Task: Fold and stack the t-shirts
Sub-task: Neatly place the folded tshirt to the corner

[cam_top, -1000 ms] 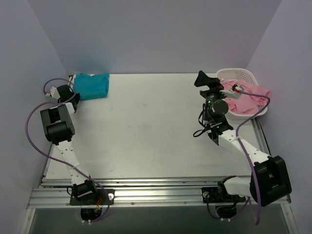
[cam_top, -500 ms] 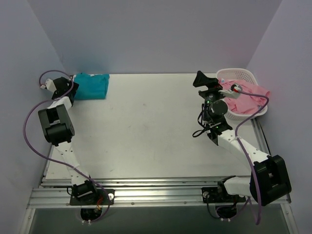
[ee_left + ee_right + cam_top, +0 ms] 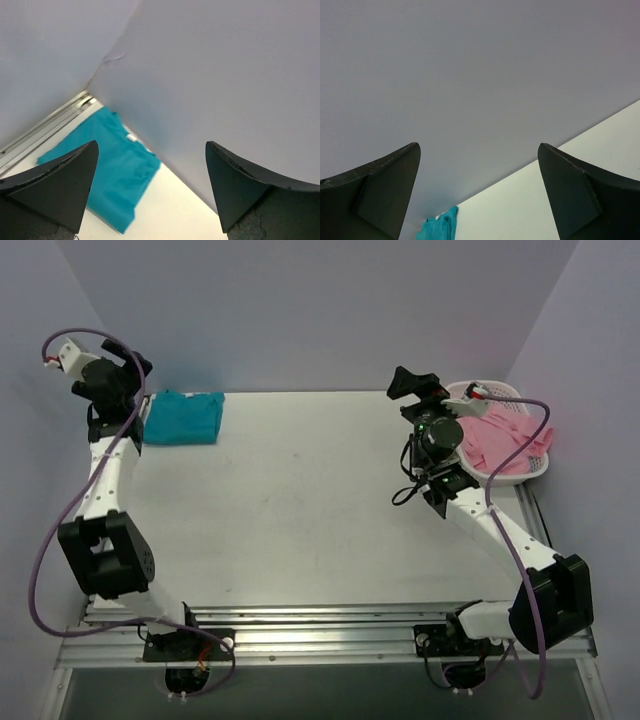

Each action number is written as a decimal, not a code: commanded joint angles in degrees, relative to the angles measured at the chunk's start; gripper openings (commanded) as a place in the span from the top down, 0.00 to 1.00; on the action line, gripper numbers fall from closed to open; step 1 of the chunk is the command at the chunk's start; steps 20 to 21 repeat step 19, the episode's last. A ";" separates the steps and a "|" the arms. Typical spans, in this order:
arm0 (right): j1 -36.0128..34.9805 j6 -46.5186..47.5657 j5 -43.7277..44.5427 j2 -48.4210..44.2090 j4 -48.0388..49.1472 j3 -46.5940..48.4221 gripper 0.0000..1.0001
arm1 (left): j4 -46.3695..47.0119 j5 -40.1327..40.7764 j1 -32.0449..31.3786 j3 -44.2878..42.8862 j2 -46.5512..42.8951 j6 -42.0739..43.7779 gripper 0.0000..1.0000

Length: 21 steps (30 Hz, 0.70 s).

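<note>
Left pincer point(image 3: 151, 150) wide open, empty, raised near folded teal shirt point(image 3: 185, 417) at surface's point(image 3: 300, 500) far-left corner; right pincer point(image 3: 412, 388) open too, by basket point(image 3: 497, 389) w/ pink shirt point(image 3: 500, 435). Risk: pink snags lattice, basket drags along.

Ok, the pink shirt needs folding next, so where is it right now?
In the top view, the pink shirt lies heaped in the white basket at the table's far right corner, just right of the right gripper.
</note>
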<state>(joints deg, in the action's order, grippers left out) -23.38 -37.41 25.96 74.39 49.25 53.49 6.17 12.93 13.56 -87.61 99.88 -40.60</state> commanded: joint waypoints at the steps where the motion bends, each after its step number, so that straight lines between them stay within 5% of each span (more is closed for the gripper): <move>1: -1.14 1.81 -0.47 1.19 -9.24 5.82 0.00 | -3.53 1.48 -7.03 4.18 -10.72 8.50 0.04; 9: -7.54 3.21 -3.81 7.08 -26.57 11.46 0.00 | -11.28 7.55 -23.20 24.75 -24.02 11.77 0.04; 15: -16.24 4.71 2.07 11.48 -35.19 12.34 0.00 | -18.48 17.65 -34.28 28.45 -28.33 14.31 0.03; 21: -20.47 5.24 7.96 12.97 -39.31 13.12 0.00 | -19.27 20.55 -37.37 30.22 -31.23 14.94 0.03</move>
